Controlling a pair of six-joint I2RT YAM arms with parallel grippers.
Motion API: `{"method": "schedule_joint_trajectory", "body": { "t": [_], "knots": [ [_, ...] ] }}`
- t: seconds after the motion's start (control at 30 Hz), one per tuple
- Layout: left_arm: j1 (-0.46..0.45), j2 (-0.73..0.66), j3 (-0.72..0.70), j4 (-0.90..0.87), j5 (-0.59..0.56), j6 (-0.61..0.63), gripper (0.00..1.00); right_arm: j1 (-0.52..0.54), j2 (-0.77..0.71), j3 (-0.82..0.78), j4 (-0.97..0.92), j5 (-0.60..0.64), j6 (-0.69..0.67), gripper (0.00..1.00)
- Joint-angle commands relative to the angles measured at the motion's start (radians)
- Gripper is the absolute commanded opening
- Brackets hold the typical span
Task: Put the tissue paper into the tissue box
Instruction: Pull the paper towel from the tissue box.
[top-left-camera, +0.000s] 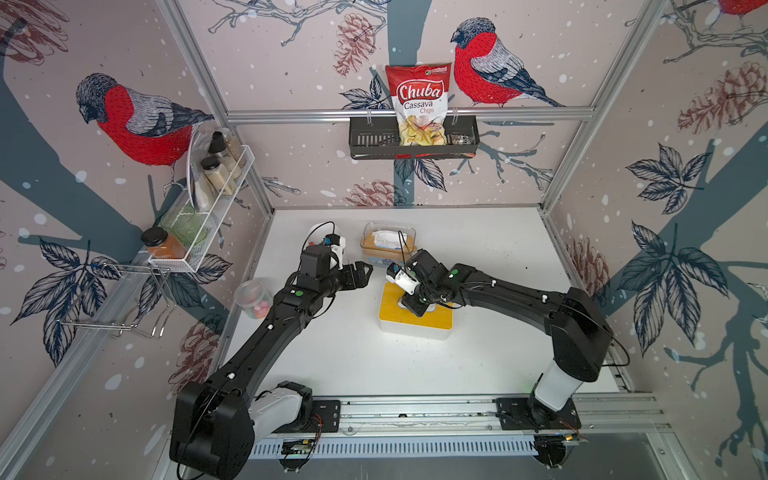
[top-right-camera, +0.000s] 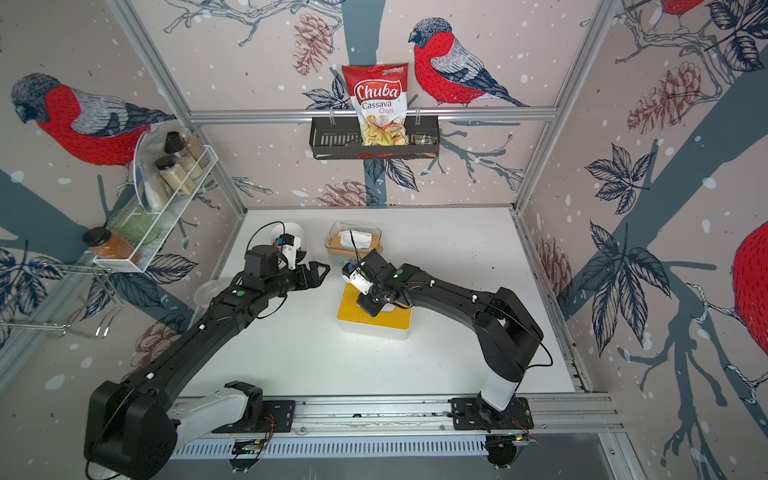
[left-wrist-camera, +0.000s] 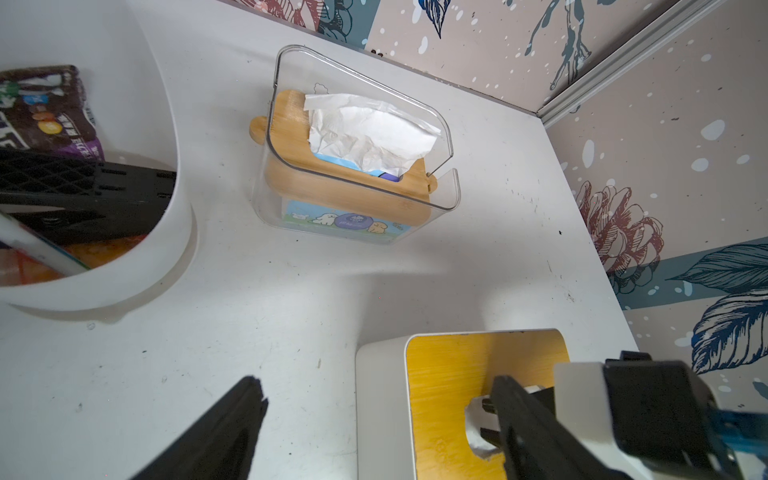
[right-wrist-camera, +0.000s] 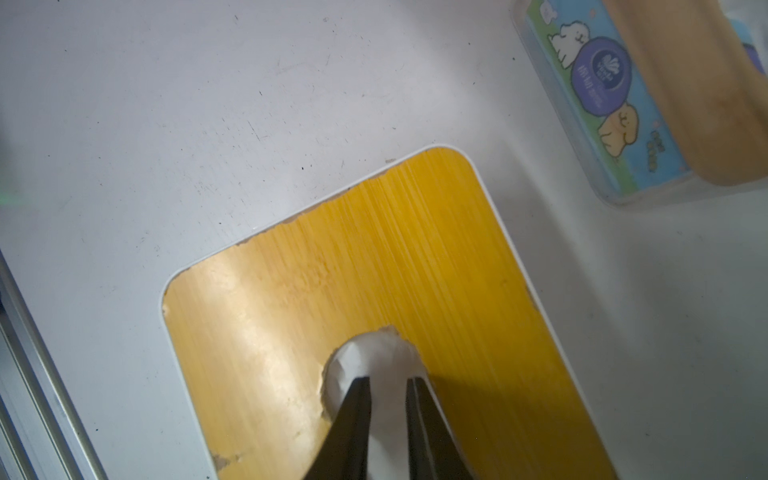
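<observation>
Right tool (right-wrist-camera: 388, 379) was down on the tissue box (top-left-camera: 409, 330), tips planted at the round cut-out (right-wrist-camera: 332, 376) in the yellow lid (right-wrist-camera: 395, 249). Its fingers (right-wrist-camera: 353, 415) were drawn close, only a narrow slot between them, and the tissue paper (right-wrist-camera: 376, 353) lay beneath and between the tips, not pinched. White paper bulged just ahead of the tips and filled the cut-out from edge to edge. It lay at lid level, with nothing trailing across the yellow surface. How much of it reached below the lid could not be told.

In both top views the right tool pointed steeply down over the middle of the lid, its wrist hiding the paper from above.

Over to the left tool (top-left-camera: 365, 275): spread wide and holding nothing. It hung above the tabletop (top-left-camera: 478, 257) near the box's far corner, clear of the box and well apart from the paper. From its wrist camera that corner of the box showed, with a scrap of white in the cut-out beside the right tool.

Farther back on the tabletop stood a clear holder (left-wrist-camera: 340, 224) with a wooden top, a separate white sheet poking up out of it. A white tub (left-wrist-camera: 124, 282) sat off to the side, near the left tool.
</observation>
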Motion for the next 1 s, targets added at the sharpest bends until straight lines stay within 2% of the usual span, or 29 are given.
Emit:
{"method": "schedule_joint_trajectory", "body": {
  "t": [0.0, 0.6, 0.8, 0.97],
  "knots": [
    [0.004, -0.004, -0.003, 0.019, 0.003, -0.001, 0.89, -0.002, 0.005, 0.009, -0.006, -0.026, 0.001, 0.24],
    [0.004, -0.002, -0.006, 0.025, 0.005, -0.002, 0.89, -0.04, 0.037, 0.012, -0.017, -0.101, 0.013, 0.26],
    [0.005, 0.0, -0.006, 0.027, 0.008, -0.004, 0.89, -0.044, 0.062, 0.016, -0.023, -0.087, 0.009, 0.23],
    [0.005, 0.002, -0.007, 0.03, 0.012, -0.005, 0.88, -0.051, 0.041, 0.012, 0.006, -0.114, 0.015, 0.14]
  ]
}}
